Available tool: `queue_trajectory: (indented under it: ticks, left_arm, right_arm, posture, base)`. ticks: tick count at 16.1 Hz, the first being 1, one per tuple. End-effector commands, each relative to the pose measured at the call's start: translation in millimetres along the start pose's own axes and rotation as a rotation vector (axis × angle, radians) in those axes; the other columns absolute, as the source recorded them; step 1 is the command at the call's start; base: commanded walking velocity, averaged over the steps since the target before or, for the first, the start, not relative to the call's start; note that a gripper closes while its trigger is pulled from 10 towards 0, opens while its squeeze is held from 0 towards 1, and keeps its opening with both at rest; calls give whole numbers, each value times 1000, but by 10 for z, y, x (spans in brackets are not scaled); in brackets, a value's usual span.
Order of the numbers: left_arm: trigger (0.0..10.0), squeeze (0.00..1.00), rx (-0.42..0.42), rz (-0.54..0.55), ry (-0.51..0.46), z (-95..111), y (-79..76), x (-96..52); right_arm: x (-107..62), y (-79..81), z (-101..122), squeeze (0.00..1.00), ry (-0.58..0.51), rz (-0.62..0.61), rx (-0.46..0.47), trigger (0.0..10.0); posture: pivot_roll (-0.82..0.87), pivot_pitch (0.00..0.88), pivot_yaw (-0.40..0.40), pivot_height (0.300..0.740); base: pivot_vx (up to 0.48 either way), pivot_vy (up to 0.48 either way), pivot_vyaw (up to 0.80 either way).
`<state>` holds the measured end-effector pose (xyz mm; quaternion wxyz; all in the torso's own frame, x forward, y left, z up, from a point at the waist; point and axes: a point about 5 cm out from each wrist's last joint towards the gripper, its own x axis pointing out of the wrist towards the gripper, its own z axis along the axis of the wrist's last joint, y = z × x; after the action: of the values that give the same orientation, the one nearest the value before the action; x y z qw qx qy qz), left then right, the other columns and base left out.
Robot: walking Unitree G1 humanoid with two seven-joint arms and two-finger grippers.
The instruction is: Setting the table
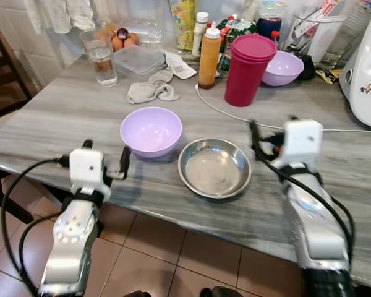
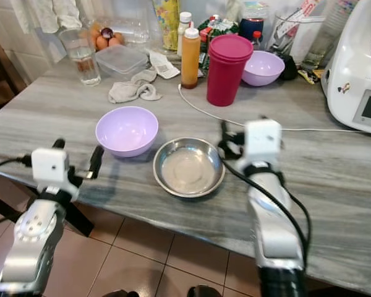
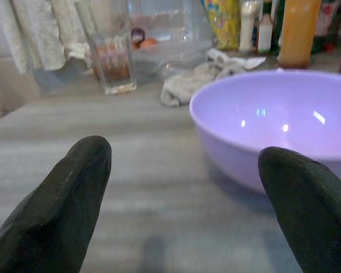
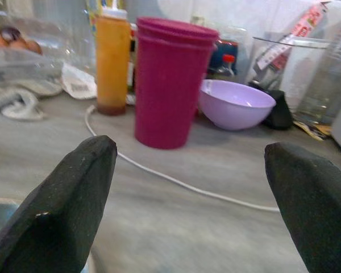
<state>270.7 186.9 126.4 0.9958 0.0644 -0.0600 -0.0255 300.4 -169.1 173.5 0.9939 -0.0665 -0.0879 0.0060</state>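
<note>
A lilac bowl (image 1: 151, 130) and a steel dish (image 1: 214, 167) sit side by side near the front edge of the grey table (image 1: 62, 117), close together. The left gripper (image 1: 105, 159) hovers just left of the lilac bowl, fingers apart, holding nothing. The right gripper (image 1: 255, 131) hovers just right of the steel dish, fingers spread wide, empty. A magenta tumbler (image 1: 248, 68) stands farther back beside a white cable (image 1: 226, 112).

Lilac bowl (image 1: 151, 130), magenta tumbler (image 1: 248, 69)
</note>
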Motion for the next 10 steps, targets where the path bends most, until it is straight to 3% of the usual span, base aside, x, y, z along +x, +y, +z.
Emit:
queue_trajectory:
  ticks: [1,4,5,6,10]
  left_arm:
    - [10000,0,21,12,24,-68,44,-71]
    - [10000,0,19,33,37,-118,63,-83]
    - [10000,0,21,34,29,-107,57,-47]
    - [10000,0,18,49,19,-82,70,-2]
    - [10000,0,8,65,14,-70,81,39]
  right_arm:
    - [-13,-31,17,0,-19,-3,-11,10000]
    - [-9,-42,-34,0,-2,-25,32,10000]
    - [-2,29,-42,0,-10,14,-11,10000]
    - [18,69,-39,0,-2,10,15,10000]
    - [55,51,-46,0,4,1,36,10000]
  posture:
    - [-183,85,11,740]
    - [-177,86,12,740]
    - [-172,83,8,740]
    - [-171,79,6,740]
    - [-169,76,8,740]
  base:
    - [0,0,0]
    - [0,0,0]
    - [0,0,0]
    - [0,0,0]
    - [0,0,-734]
